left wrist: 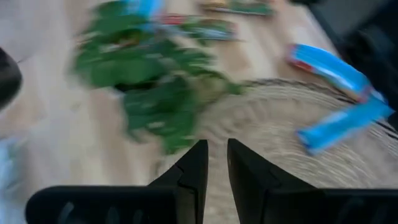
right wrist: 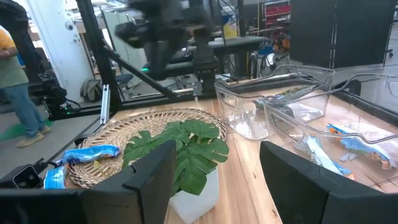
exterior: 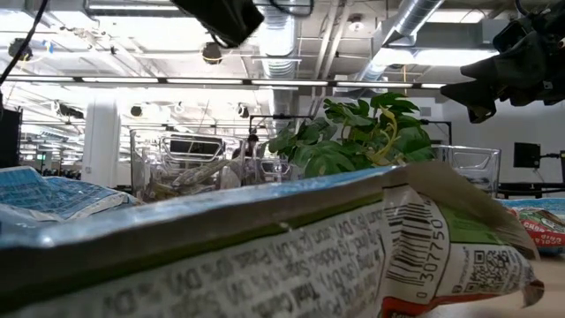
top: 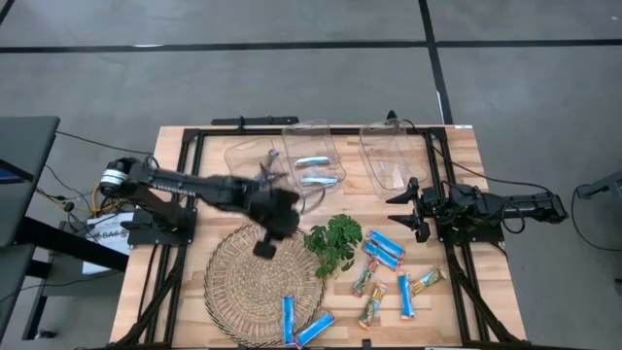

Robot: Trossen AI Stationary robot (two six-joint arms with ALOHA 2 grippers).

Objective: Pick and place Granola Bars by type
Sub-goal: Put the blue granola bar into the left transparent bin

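Note:
Granola bars lie loose on the table's near right part: blue ones (top: pixel 384 248) (top: pixel 403 297) and tan ones (top: pixel 364 280) (top: pixel 428 282). Two blue bars (top: pixel 301 324) rest on the near edge of a round woven mat (top: pixel 248 282) and also show in the left wrist view (left wrist: pixel 342 124). Blue-and-silver bars (top: pixel 317 170) lie in the middle clear bin. My left gripper (top: pixel 264 247) (left wrist: pixel 217 163) hovers above the mat's far part with its fingers almost together and nothing between them. My right gripper (top: pixel 403 209) (right wrist: pixel 214 168) is open and empty, off the table right of the plant.
A green leafy sprig in a white pot (top: pixel 333 241) (right wrist: pixel 180 149) stands between the mat and the loose bars. Three clear bins (top: pixel 258 160) (top: pixel 316 156) (top: pixel 394 156) line the far edge. One wrapped bar (exterior: pixel 265 247) lies right in front of the low camera. A person (right wrist: pixel 15 74) stands beyond the table.

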